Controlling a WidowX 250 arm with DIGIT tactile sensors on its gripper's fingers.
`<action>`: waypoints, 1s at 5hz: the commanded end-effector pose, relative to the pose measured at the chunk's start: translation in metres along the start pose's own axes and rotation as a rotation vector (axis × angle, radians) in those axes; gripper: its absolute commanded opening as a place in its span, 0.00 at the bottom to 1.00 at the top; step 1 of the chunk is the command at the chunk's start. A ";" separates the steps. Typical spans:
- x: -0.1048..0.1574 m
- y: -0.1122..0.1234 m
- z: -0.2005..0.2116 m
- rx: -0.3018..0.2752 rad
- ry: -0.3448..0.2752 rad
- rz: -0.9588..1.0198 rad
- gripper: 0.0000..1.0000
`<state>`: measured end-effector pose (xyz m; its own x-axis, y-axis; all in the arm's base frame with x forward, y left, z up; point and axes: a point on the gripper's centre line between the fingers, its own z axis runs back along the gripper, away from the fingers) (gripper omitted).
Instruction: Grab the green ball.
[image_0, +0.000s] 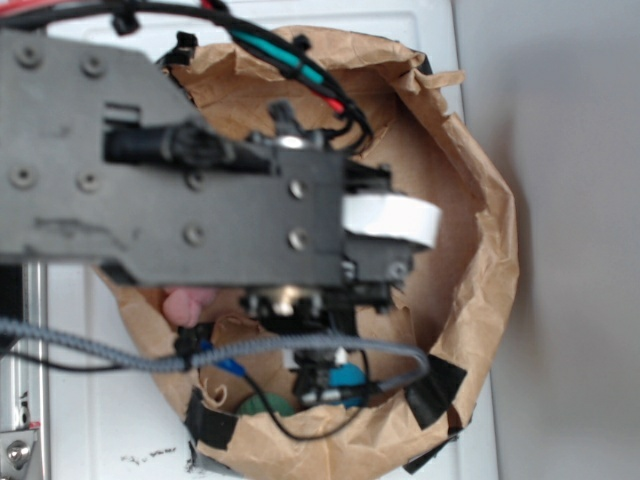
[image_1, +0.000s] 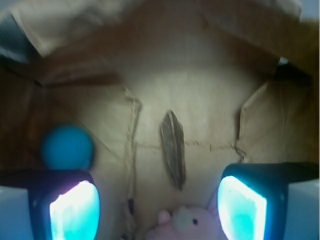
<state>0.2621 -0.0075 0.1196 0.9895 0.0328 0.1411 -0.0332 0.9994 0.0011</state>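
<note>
Green ball (image_0: 264, 405) lay low in the paper bag (image_0: 480, 260), outside the wrist view; the gripper (image_1: 159, 207) hung released, clutching nothing. A teal-blue ball (image_1: 67, 147) sat beyond one finger (image_1: 75, 210), a pink plush toy (image_1: 186, 222) between both

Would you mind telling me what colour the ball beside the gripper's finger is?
Teal-blue, so not the green one. The ball shows best in the wrist view.
</note>
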 end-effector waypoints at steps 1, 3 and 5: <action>-0.026 0.010 -0.005 0.019 -0.026 -0.054 1.00; -0.046 -0.011 -0.022 -0.050 0.071 -0.052 1.00; -0.053 -0.021 -0.020 -0.192 0.118 -0.034 1.00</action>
<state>0.2075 -0.0340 0.0845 0.9999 -0.0144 -0.0015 0.0139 0.9820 -0.1882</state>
